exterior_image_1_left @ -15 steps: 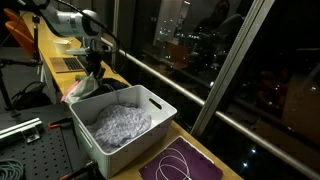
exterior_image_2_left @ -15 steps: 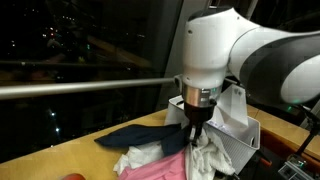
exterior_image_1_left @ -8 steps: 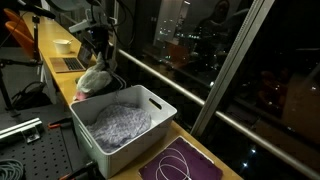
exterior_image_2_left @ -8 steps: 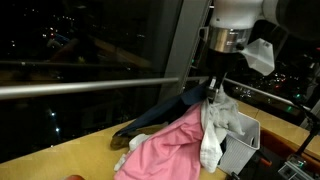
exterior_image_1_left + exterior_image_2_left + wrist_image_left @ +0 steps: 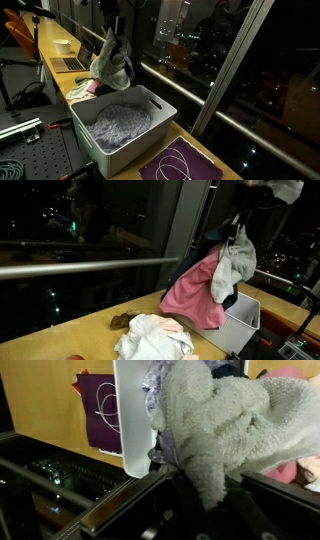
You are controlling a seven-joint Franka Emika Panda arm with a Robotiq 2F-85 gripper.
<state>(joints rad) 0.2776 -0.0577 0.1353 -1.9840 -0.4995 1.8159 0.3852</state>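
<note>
Our gripper (image 5: 110, 30) is clenched on a bundle (image 5: 110, 62) of cloths, which hangs in the air above the far end of the bin (image 5: 140, 148). A fluffy grey towel (image 5: 235, 265) drapes beside a pink garment (image 5: 195, 295). Something dark may hang with them, but the light is dim.

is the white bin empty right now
No, a crumpled grey cloth lies inside the white bin, while the clothes bundle hangs higher up.
</note>
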